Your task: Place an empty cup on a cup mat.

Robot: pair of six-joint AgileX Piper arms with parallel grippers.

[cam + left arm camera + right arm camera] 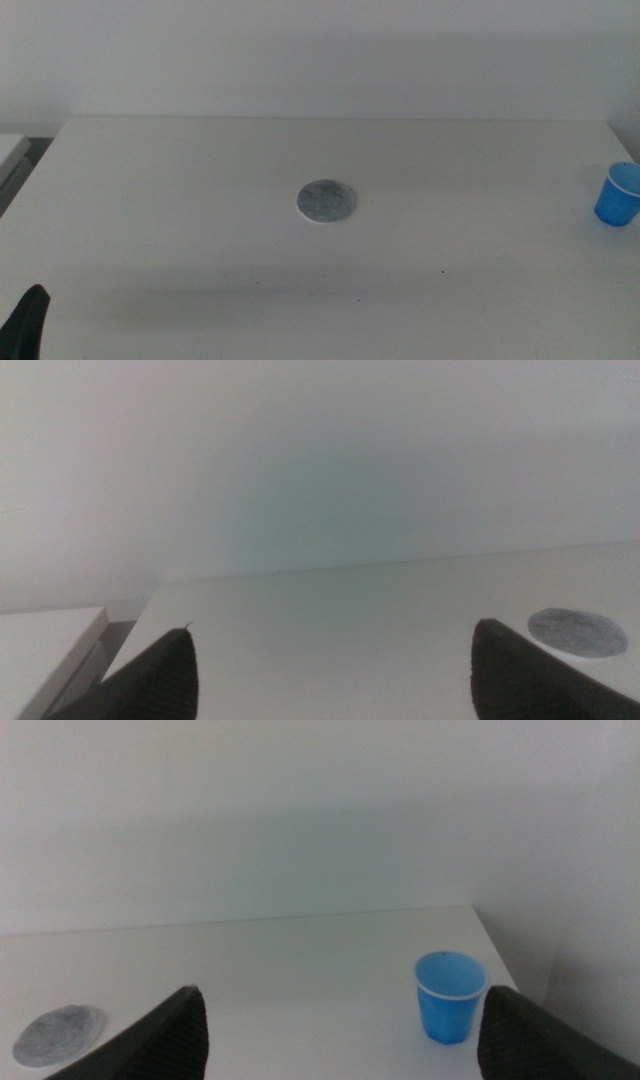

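Note:
The blue cup (619, 194) stands upright at the table's far right edge; the right wrist view shows it (450, 997) empty, with a pale rim. The grey round cup mat (327, 202) lies flat at the table's middle, well to the left of the cup, and shows in both wrist views (577, 632) (60, 1033). My left gripper (27, 322) waits at the bottom left corner; its jaws stand wide apart and empty (335, 675). My right gripper (345, 1040) is out of the middle view; its jaws stand wide apart and empty, well short of the cup.
The white table (200, 200) ends at a white wall behind. A lower white surface (10, 150) stands beside the table's left edge. The cup sits close to the table's right edge.

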